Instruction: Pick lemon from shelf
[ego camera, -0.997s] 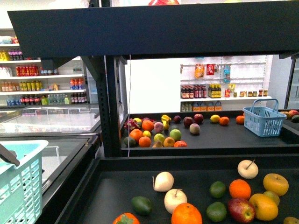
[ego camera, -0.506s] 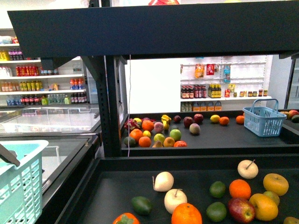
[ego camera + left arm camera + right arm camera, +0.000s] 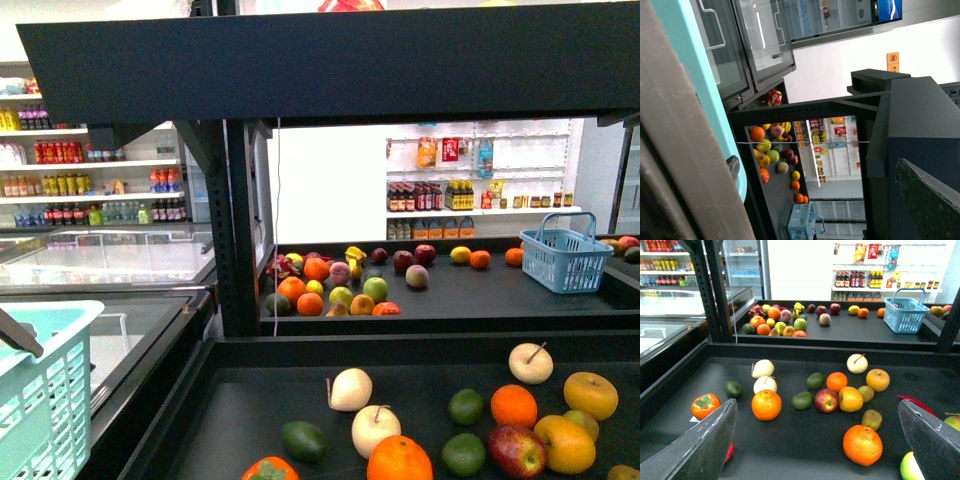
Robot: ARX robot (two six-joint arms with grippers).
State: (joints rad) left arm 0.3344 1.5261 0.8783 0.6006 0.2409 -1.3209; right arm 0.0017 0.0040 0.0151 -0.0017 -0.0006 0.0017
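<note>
Shelf, black, two flat tiers with raised front lips. Near tier carries loose fruit: three pale pears, oranges, limes, red apple, avocado, persimmon at the front edge. Far tier holds a tight fruit cluster towards its left, a lemon just beside an orange further back, and a blue basket at its right end.
</note>
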